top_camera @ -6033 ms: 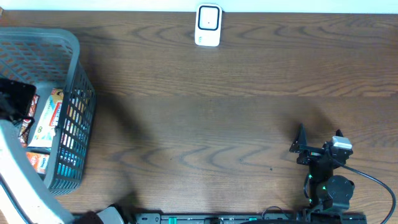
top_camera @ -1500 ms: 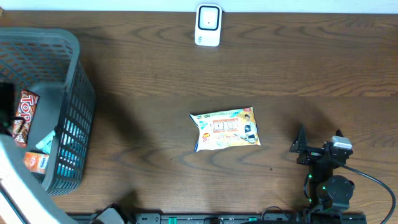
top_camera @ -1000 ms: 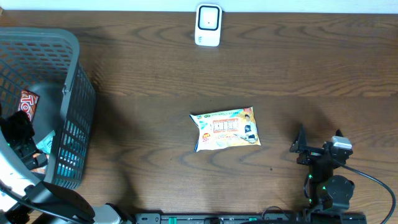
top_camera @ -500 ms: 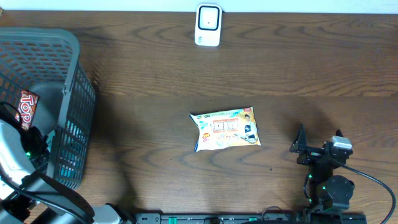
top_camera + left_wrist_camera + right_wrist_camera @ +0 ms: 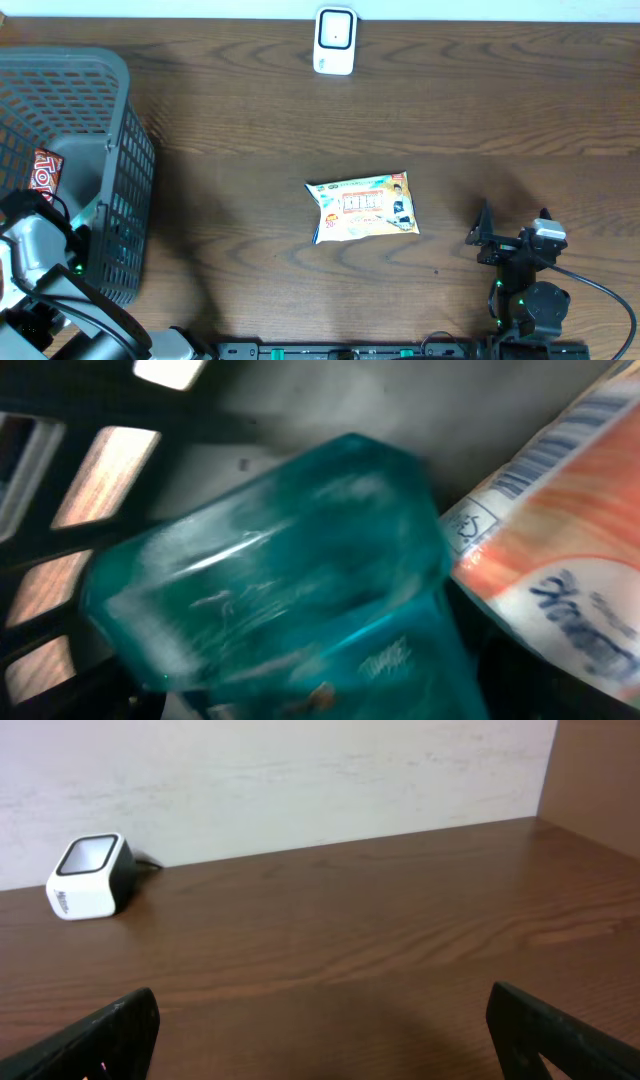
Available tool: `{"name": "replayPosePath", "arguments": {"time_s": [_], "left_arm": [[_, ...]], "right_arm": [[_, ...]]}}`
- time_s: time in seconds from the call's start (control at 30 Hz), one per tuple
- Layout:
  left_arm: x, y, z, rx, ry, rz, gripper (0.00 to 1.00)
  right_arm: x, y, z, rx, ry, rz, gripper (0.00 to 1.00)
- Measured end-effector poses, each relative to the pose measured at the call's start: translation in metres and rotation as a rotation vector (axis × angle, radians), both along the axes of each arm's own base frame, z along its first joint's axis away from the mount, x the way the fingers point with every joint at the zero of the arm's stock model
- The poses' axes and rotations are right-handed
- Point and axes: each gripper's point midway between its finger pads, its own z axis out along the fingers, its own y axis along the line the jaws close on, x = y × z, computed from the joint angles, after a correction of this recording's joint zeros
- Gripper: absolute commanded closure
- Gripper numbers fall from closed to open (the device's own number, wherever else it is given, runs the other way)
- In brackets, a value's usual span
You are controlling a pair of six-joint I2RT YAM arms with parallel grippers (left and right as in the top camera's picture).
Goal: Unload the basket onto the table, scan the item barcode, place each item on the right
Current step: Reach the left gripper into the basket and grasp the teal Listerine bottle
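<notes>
Firstly, counter (image 5: pixel 250 130): brown wood.
Basket (image 5: pixel 120 150): grey, at the left edge, red packet (image 5: pixel 45 172) inside.
Snack packet (image 5: pixel 365 207): flat near the counter's middle, apart from both arms.
Left pincer (image 5: pixel 45 225): down in the basket, released, over a teal packet (image 5: pixel 270 580).
Right pincer (image 5: pixel 513 230): by the near right corner, released, empty.
Scanner (image 5: pixel 334 40): white, at the far edge.

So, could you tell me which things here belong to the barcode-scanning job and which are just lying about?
For the job:
snack packet lying on the table
white scanner at the far edge

Probably also for the job:
grey basket
red packet inside it
teal packet
orange-and-white packet
</notes>
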Motion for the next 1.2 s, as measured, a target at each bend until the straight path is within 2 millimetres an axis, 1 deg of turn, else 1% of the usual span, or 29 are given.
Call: {"name": "replayPosePath", "arguments": {"time_s": [0.07, 0.17, 0.27, 0.33, 0.43, 0.47, 0.53, 0.57, 0.6, 0.67, 0.7, 0.83, 0.97, 1.1, 1.2], "left_arm": [[0.0, -0.002, -0.003, -0.001, -0.008, 0.0, 0.01], [0.001, -0.001, -0.006, 0.02, -0.031, 0.0, 0.14], [0.002, 0.001, -0.007, 0.037, -0.045, 0.01, 0.14], [0.002, 0.001, -0.007, 0.039, -0.046, 0.005, 0.1], [0.002, 0.003, -0.007, 0.044, -0.045, -0.026, 0.11], [0.003, 0.003, -0.007, 0.046, -0.046, -0.036, 0.13], [0.003, 0.004, -0.007, 0.047, -0.046, -0.063, 0.27], [0.003, 0.005, -0.007, 0.048, -0.046, -0.074, 0.32], [0.005, 0.009, -0.006, 0.067, -0.049, -0.09, 0.34], [0.002, 0.011, -0.006, 0.07, -0.037, -0.114, 0.36], [0.002, 0.011, -0.006, 0.069, -0.033, -0.129, 0.42], [0.002, 0.011, -0.006, 0.066, -0.029, -0.169, 0.55], [0.007, 0.012, -0.004, 0.055, -0.044, -0.228, 0.57], [0.016, 0.005, -0.001, 0.013, -0.091, -0.307, 0.57], [0.028, 0.005, 0.01, 0.015, -0.148, -0.35, 0.57]], "right_arm": [[0.0, 0.0, 0.0, 0.0, 0.0, 0.0, 0.01], [0.0, 0.0, 0.0, 0.0, 0.0, 0.0, 0.01], [0.0, 0.0, 0.0, 0.0, 0.0, 0.0, 0.01], [0.0, 0.0, 0.0, 0.0, 0.0, 0.0, 0.01], [0.0, 0.0, 0.0, 0.0, 0.0, 0.0, 0.01], [0.0, 0.0, 0.0, 0.0, 0.0, 0.0, 0.01], [0.0, 0.0, 0.0, 0.0, 0.0, 0.0, 0.01], [0.0, 0.0, 0.0, 0.0, 0.0, 0.0, 0.01], [0.0, 0.0, 0.0, 0.0, 0.0, 0.0, 0.01], [0.0, 0.0, 0.0, 0.0, 0.0, 0.0, 0.01], [0.0, 0.0, 0.0, 0.0, 0.0, 0.0, 0.01], [0.0, 0.0, 0.0, 0.0, 0.0, 0.0, 0.01], [0.0, 0.0, 0.0, 0.0, 0.0, 0.0, 0.01], [0.0, 0.0, 0.0, 0.0, 0.0, 0.0, 0.01], [0.0, 0.0, 0.0, 0.0, 0.0, 0.0, 0.01]]}}
